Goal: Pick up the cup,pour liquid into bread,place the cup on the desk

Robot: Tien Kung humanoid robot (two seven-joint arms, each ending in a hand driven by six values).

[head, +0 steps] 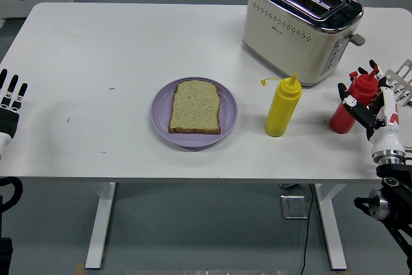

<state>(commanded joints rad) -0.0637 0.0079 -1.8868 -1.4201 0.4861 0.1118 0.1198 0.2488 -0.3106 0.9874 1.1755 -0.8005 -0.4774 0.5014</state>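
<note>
Red squeeze bottle (349,109), standing upright near the counter's (129,49) right edge, is the only vessel at the right robot hand (372,102) and so serves as the task's "cup"; no cup proper is visible. The right robot hand sits against the bottle's right side, its dark fingers (355,94) reaching around the shoulder below the nozzle. They are spread open, not clamped on the bottle.

The left robot hand (11,101) rests at the counter's left edge, fingers extended and holding nothing.

The bread (196,106), a single slice, lies flat on a purple plate (161,117) near the middle of the front edge. A yellow squeeze bottle (283,105) stands between plate and red bottle, and a cream toaster (301,25) occupies the far right corner.

Step in hand, as judged: releasing the bottle. To do it well, the fingers should open without tipping the bottle, and clear it fully before the hand draws away. The hand should also stay clear of the yellow bottle, which could be knocked over.

Writing: a small dark mark on the toaster's side is too small to read; neither bottle shows a legible label.
</note>
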